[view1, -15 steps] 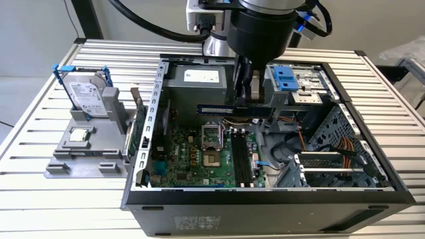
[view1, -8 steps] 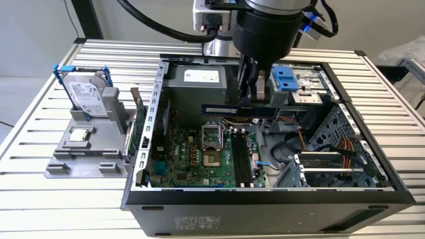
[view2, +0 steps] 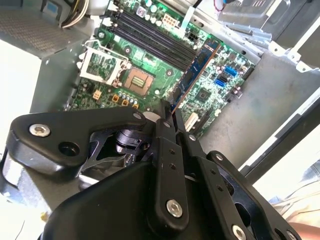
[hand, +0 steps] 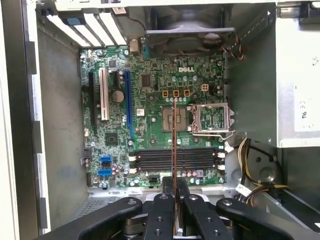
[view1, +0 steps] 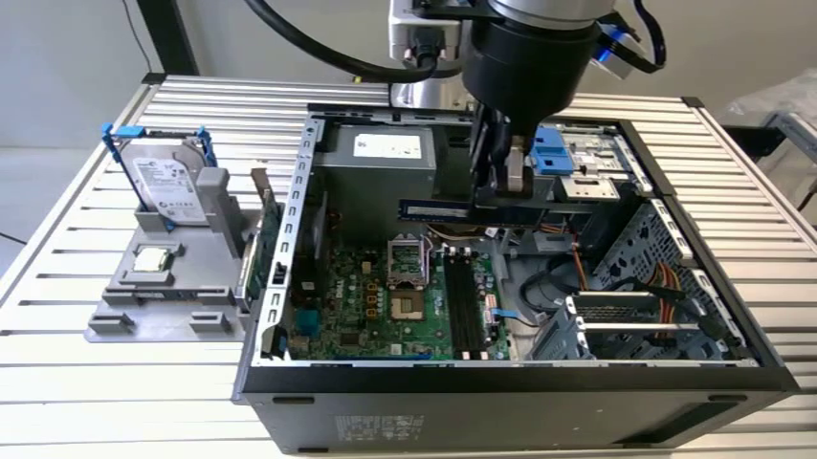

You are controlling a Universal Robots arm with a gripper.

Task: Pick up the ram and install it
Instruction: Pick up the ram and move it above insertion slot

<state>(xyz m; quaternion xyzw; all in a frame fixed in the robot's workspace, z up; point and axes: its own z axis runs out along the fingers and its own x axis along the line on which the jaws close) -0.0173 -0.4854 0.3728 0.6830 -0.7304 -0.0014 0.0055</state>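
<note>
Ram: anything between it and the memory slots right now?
Nothing visible. The tool grips the ram above the open case, and in the first wrist view the memory slots lie bare below it, cables off to the side.

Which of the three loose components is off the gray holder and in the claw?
The ram, a long blue-green stick clamped in the claw above the open computer case. The hard drive and processor chip sit on the gray holder.
</note>
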